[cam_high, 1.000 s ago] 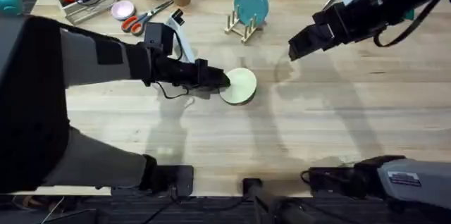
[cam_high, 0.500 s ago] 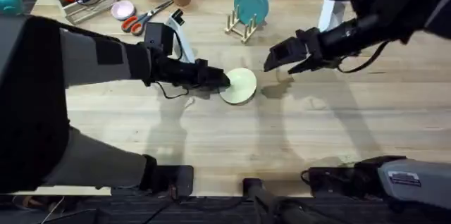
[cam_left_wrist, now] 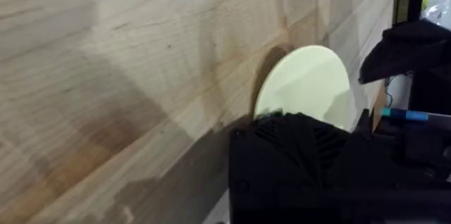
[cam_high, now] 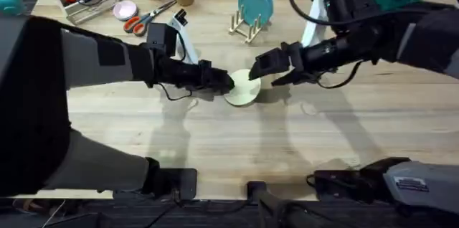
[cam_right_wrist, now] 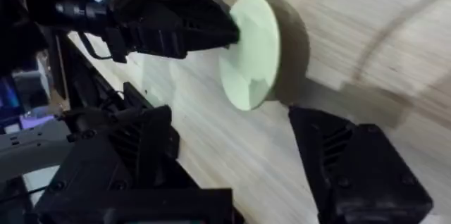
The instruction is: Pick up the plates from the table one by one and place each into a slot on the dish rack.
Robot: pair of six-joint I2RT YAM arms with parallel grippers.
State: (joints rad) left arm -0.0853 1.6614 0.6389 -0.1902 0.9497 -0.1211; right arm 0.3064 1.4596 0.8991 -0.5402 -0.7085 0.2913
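The right gripper (cam_high: 252, 72) has swung in from the far side, fingers spread wide at the cream plate (cam_high: 242, 87) the left gripper (cam_high: 228, 82) pinches tilted off the counter (cam_high: 215, 142) — looks like a handover toward the dish rack (cam_high: 246, 26).

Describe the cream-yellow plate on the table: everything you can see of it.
The cream-yellow plate is a small, plain, smooth round disc near the middle of the wooden table. It looks tipped up off the wood, throwing a shadow behind it. The left gripper grips its near-left edge. The right gripper, jaws open, hangs beside its opposite edge.
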